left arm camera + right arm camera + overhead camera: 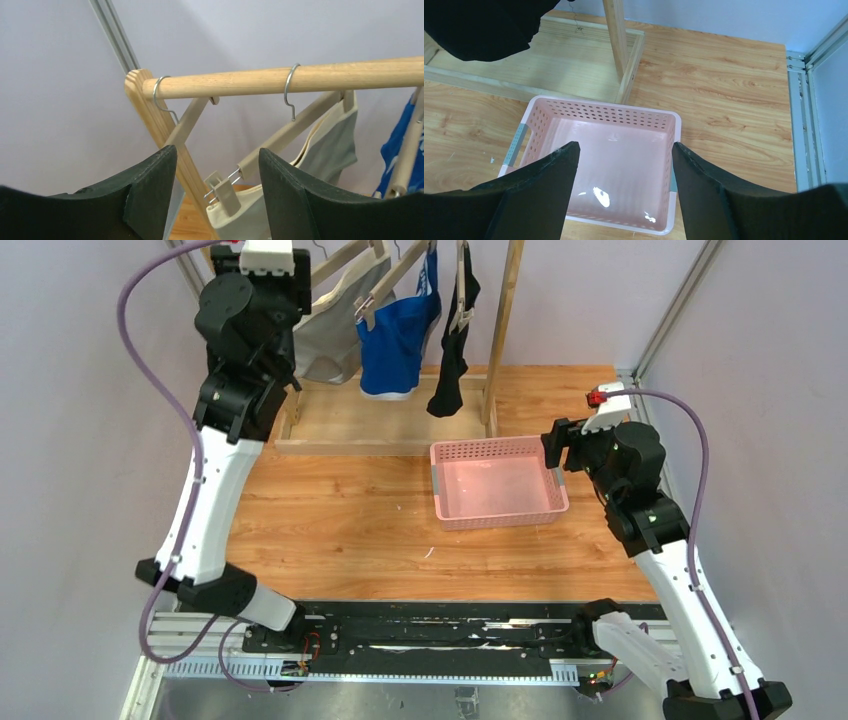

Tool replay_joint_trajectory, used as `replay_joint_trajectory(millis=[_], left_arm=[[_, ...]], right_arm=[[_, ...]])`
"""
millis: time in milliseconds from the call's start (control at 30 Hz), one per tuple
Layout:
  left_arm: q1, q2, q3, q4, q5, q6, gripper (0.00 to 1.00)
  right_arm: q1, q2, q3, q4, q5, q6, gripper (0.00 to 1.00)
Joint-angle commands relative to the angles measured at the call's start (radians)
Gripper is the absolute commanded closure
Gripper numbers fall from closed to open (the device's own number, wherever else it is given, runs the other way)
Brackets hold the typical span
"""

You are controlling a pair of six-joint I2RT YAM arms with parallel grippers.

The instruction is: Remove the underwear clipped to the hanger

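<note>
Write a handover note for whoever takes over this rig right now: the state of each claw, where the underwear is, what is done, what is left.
Left claw: open, holding nothing, raised near the clip on the grey briefs.
Right claw: open, holding nothing, above the pink basket.
Underwear: grey briefs, blue briefs and black briefs all hang from hangers on the wooden rail.
Done: nothing unclipped; none in the basket.
Left: unclip all three.
</note>
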Motion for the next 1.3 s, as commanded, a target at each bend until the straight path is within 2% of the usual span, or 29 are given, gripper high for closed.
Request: replay_joint_trajectory(millis=[0,200,400,733,833,1000,1267], left_arm=[[0.051,0.136,0.198,-0.161,-0.001,0.034,0.30],[0.159,0.238,0.377,-0.288,0.178,-0.092,0.24],[0.211,0.273,0.414,-0.330,0.280,-0.093,0.25],[0.275,0.288,0.412,-0.368,0.463,-0.159,0.43],[0.276,0.298,0.406,-0.382,0.489,-0.161,0.44],[0.278,0.308,0.395,-0.372,0.516,-0.173,0.37],[0.278,0.319,0.373,-0.345,0.512,-0.172,0.34]], right_arm=[[0.018,-0.014,-0.014,-0.022,-0.050,0.008,0.31],[0.032,-0.018,-0.028,-0.044,-0.062,0.011,0.34],[0.042,-0.044,-0.051,-0.032,-0.089,0.011,0.34],[0.060,-0.047,-0.053,-0.034,-0.101,0.011,0.35],[0.065,-0.049,-0.055,-0.037,-0.108,0.007,0.35],[0.080,-0.050,-0.060,-0.045,-0.119,0.011,0.35],[0.096,-0.059,-0.067,-0.060,-0.119,0.008,0.36]])
